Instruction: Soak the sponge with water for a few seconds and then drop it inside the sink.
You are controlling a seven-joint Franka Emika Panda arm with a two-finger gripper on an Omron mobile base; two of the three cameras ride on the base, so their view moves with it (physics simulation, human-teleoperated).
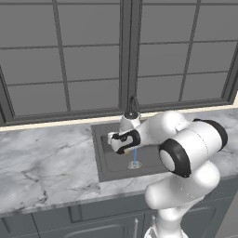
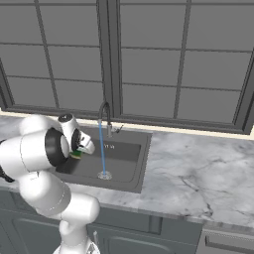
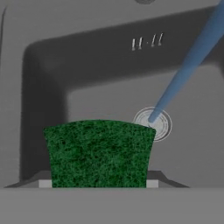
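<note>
My gripper (image 3: 98, 183) pinches the sponge (image 3: 99, 153) over the sink (image 3: 43, 78), beside the water (image 3: 188, 65) falling onto the drain (image 3: 158, 124); faucet (image 2: 104, 113) and window (image 2: 149, 59) behind

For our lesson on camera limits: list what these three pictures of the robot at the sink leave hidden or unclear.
- Sponge: its yellow layer is hidden in the hand view, where the green top faces the camera; in the right base view the arm covers most of it.
- Gripper: its fingers are hidden by the hand's body in the left base view.
- Faucet: its base is hidden behind the arm in the left base view.
- Water: its top is cut by the hand view's edge.
</note>
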